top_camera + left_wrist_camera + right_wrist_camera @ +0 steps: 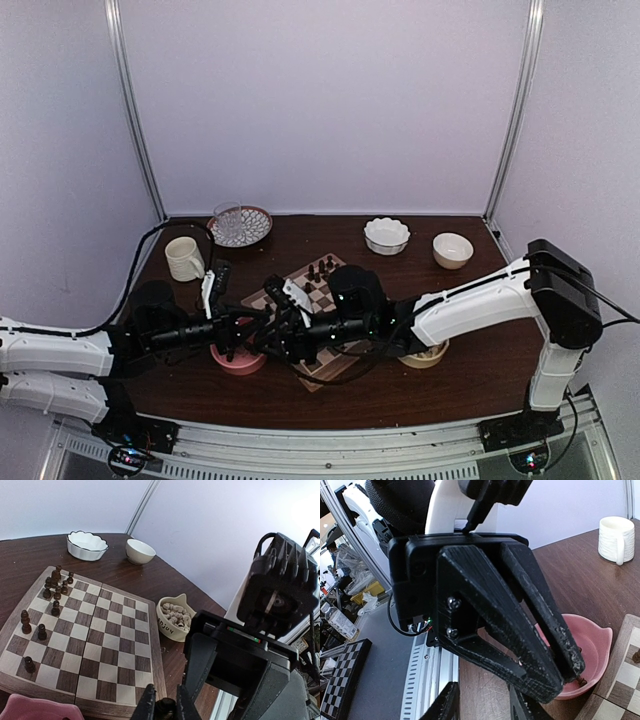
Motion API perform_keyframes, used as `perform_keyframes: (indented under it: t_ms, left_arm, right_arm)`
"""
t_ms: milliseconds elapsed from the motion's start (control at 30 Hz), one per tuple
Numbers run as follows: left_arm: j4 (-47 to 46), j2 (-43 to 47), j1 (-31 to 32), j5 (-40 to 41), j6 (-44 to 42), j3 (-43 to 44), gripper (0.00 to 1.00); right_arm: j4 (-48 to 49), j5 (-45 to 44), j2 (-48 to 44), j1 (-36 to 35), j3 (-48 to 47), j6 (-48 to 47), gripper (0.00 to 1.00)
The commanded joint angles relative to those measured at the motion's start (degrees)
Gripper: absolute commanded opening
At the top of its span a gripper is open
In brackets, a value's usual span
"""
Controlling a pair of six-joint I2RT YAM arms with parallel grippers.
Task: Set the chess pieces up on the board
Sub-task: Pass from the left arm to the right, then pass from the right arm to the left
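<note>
The board (pixel 157 645) lies mid-table, and it also shows in the top view (pixel 320 375). Several dark chess pieces (pixel 56 585) stand at its far left corner, with three more (pixel 42 632) along the left side. In the top view they show as a cluster (pixel 322 270). My left gripper (pixel 166 707) is shut on a dark chess piece (pixel 167 710) over the pink bowl beside the board. My right gripper (pixel 482 707) is open and empty, facing the left gripper's fingers (pixel 520 645) close up. The held piece peeks out at their tip (pixel 580 681).
A pink bowl (pixel 238 360) sits under the two wrists and also shows in the right wrist view (pixel 592 642). A cream "Enjoy" bowl (pixel 175 617) holds the white pieces. A scalloped white bowl (pixel 87 545), a small bowl (pixel 140 551), a mug (pixel 184 258) and a glass dish (pixel 240 226) stand at the back.
</note>
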State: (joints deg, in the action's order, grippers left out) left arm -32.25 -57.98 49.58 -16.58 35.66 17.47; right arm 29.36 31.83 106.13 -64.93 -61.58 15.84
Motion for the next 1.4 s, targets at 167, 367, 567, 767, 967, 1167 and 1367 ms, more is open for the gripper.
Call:
perform_keyframes:
  t_ms: [167, 367, 567, 767, 967, 1167, 1367]
  left_arm:
    - [-1.85, 3.26, 0.69, -0.84, -0.23, 0.71, 0.08]
    - [-1.61, 4.26, 0.69, -0.19, -0.39, 0.34, 0.08]
    - [-5.31, 0.57, 1.14, -6.16, 0.45, 1.23, 0.07]
    - [-6.02, -2.03, 2.20, -7.28, 0.16, 2.29, 0.07]
    - [-6.21, -1.79, 2.82, -7.49, -0.47, 2.38, 0.07]
    - [-5.26, -1.11, 2.93, -6.18, -1.44, 2.05, 0.31]
    - [-1.72, 1.65, 2.97, -0.86, -2.11, 1.37, 0.74]
  right_arm:
    - [1.74, -6.57, -2.71, 0.33, 3.31, -1.55, 0.38]
    - [3.00, -8.85, -3.67, 0.41, 5.15, -2.19, 0.38]
    - [4.79, -3.65, -1.85, 0.41, 3.84, -1.02, 0.38]
    - [6.01, -0.46, -1.73, 0.41, 3.48, -0.21, 0.38]
    - [5.68, -0.24, -1.07, 0.41, 2.87, 0.28, 0.28]
    - [5.62, -0.52, -1.50, 0.38, 3.25, 0.30, 0.10]
    - [6.08, -3.63, -3.12, 1.32, 5.22, 0.69, 0.07]
